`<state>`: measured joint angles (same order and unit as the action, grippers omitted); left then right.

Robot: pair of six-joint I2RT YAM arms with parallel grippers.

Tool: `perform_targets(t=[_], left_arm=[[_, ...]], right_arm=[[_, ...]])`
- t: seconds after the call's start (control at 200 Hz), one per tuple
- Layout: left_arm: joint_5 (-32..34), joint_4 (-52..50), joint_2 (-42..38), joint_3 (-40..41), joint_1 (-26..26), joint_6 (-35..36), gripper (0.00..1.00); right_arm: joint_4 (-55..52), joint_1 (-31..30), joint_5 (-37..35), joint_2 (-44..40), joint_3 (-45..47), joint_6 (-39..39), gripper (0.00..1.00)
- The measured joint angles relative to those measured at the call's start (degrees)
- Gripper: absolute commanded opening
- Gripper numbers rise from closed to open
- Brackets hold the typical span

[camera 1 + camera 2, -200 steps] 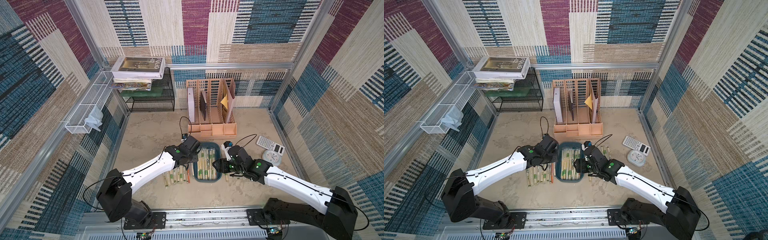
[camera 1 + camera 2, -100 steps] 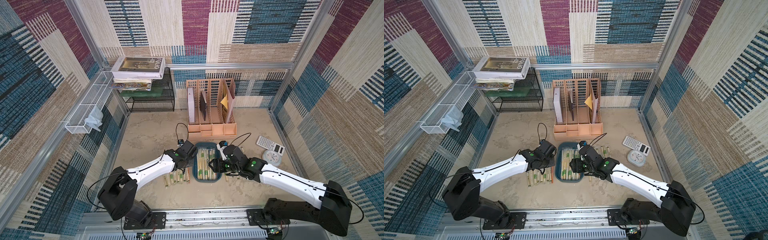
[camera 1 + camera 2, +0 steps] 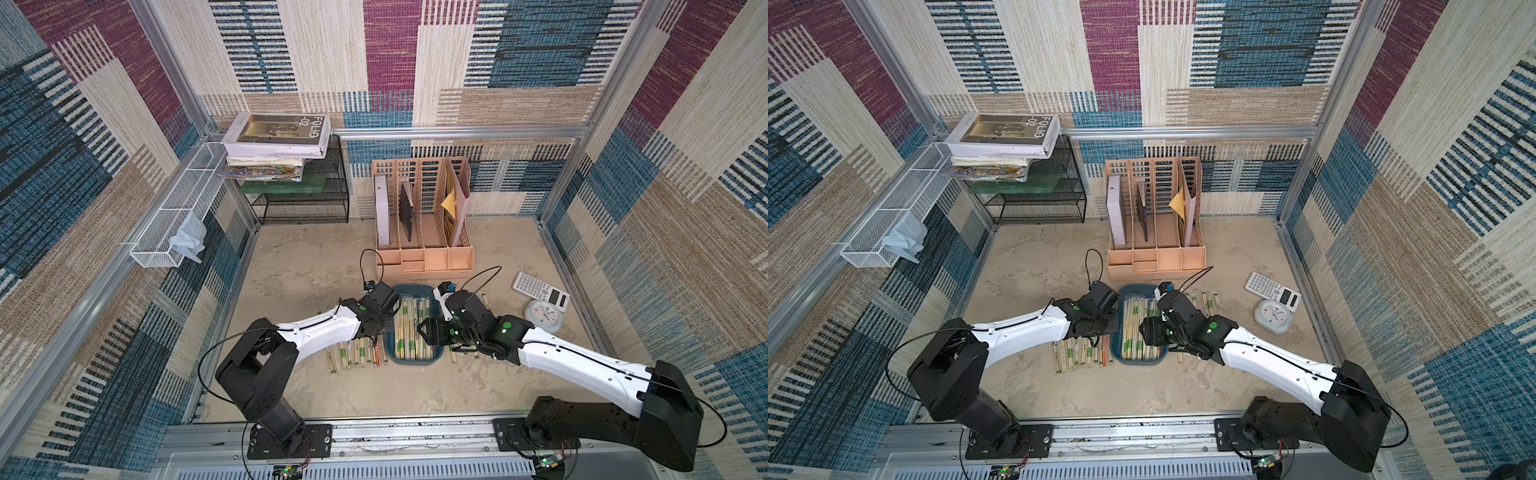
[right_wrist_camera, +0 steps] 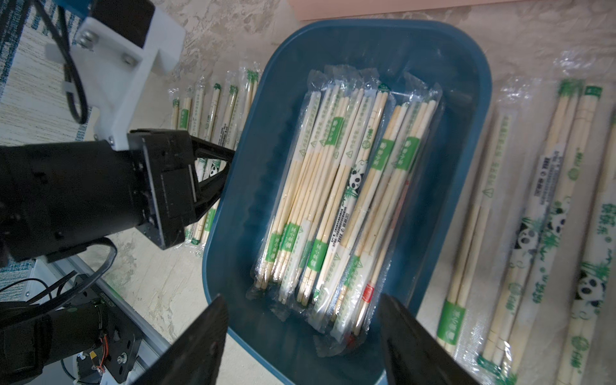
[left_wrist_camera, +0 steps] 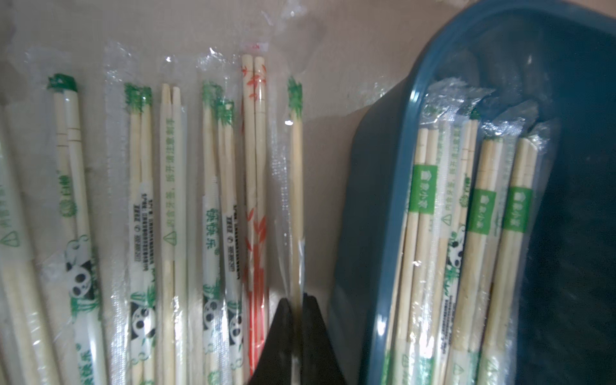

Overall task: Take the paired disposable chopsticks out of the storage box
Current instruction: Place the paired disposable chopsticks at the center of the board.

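Inside a cell walled in woven patchwork panels (image 3: 390, 62), paired disposable chopsticks (image 4: 336, 186) lie in a dark teal storage box (image 4: 483, 100) on the mottled beige tabletop (image 3: 316, 266), with more pairs in rows on either side. The left claw (image 5: 296, 320) pinches one wrapped pair (image 5: 296, 186) lying on the tabletop just beside the box. The right claw (image 4: 301, 300) hangs wide open and empty over the box.

Woven patchwork walls (image 3: 390, 62) enclose a mottled beige floor (image 3: 311, 257).
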<state>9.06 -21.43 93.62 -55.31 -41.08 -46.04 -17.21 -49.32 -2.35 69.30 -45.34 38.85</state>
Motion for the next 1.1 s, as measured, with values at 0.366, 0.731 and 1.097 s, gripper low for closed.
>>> perform_targets(t=[0.366,0.731,1.097], left_arm=[[1.2,-3.3,-5.0,-0.9,0.0,0.4,0.32],[1.2,-7.4,-9.4,-5.5,-0.8,1.2,0.33],[-0.3,-7.4,0.9,-14.2,-6.0,-1.3,0.33]], right_arm=[[0.0,-0.3,0.0,0.1,-0.3,0.1,0.74],[0.1,-0.3,-0.4,0.3,-0.3,0.2,0.74],[-0.1,4.2,-0.5,-4.1,3.5,-0.2,0.74]])
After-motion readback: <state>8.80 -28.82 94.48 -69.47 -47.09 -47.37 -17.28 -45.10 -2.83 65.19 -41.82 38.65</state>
